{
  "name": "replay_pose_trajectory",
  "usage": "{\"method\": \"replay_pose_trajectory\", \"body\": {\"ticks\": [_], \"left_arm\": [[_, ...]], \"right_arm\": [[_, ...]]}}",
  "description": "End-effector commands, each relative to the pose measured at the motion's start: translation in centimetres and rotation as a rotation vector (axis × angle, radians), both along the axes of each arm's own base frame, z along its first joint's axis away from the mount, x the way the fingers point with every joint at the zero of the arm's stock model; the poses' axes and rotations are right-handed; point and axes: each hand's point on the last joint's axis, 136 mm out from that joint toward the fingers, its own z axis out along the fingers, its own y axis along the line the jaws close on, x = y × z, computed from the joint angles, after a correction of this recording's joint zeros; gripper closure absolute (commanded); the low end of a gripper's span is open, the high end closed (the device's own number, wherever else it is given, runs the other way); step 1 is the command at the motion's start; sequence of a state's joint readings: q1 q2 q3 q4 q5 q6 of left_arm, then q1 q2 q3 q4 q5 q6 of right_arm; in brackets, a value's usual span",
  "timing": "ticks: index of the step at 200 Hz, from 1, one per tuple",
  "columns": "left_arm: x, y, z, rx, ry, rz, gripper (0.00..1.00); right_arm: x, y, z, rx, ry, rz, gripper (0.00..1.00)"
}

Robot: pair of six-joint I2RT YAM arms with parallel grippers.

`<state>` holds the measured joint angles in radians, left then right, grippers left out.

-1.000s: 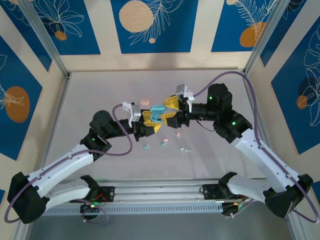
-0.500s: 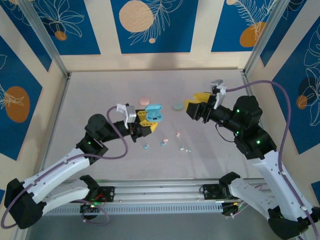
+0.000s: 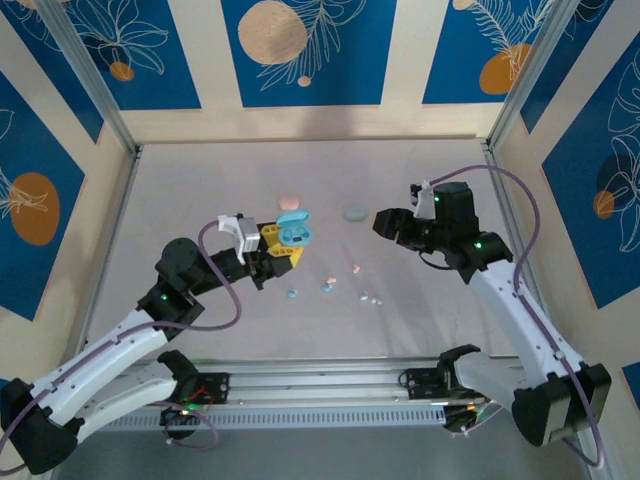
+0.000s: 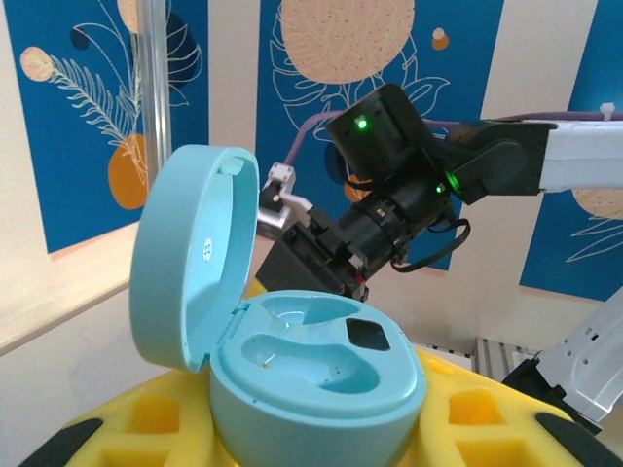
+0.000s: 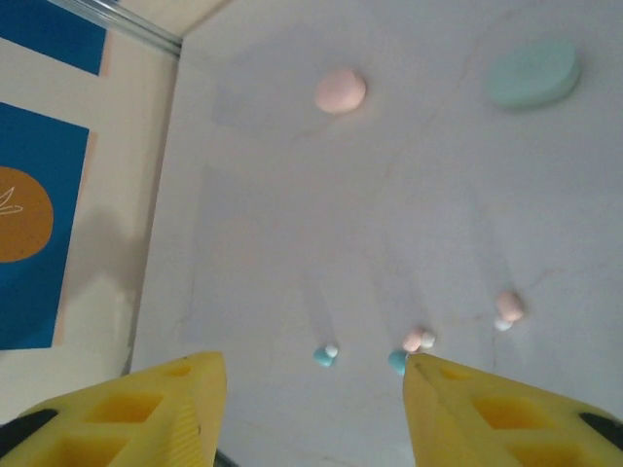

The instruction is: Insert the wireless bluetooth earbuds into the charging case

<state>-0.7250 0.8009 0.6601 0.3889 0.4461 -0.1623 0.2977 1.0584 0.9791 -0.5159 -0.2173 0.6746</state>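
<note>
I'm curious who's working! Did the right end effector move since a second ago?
Yes. The right end effector pulled back to the right: it was left of the mint case on the table, and now it is right of it.

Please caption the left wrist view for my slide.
Left gripper holds the light blue charging case, lid open, wells empty.

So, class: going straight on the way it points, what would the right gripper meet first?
Probably the bare table, close to the loose earbuds lying between its fingers; depth is unclear.
</note>
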Motion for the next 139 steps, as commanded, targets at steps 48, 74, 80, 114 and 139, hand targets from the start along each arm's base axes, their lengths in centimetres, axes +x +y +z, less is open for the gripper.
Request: {"method": "replay_pose_trajectory", "body": {"ticks": [48, 74, 80, 114, 139], "left_arm": [[1.4, 2.0, 0.7, 0.027, -0.063, 0.163, 0.75], [1.5, 2.3, 1.0, 0.019, -0.072, 0.187, 0.75], [1.5, 2.5, 1.1, 0.018, -0.076, 0.192, 0.75], [1.4, 3.4, 1.9, 0.007, -0.102, 0.231, 0.75], [1.0, 3.9, 2.4, -0.003, -0.112, 0.24, 0.75]], "right_arm": [[-2.1, 4.6, -7.0, -0.131, 0.243, 0.143, 0.58], [-2.0, 6.2, -9.7, -0.181, 0.313, 0.177, 0.63], [-2.0, 6.6, -10.2, -0.192, 0.327, 0.188, 0.63], [-2.0, 9.6, -12.6, -0.238, 0.369, 0.279, 0.63], [-2.0, 11.5, -14.1, -0.287, 0.39, 0.345, 0.65]]}}
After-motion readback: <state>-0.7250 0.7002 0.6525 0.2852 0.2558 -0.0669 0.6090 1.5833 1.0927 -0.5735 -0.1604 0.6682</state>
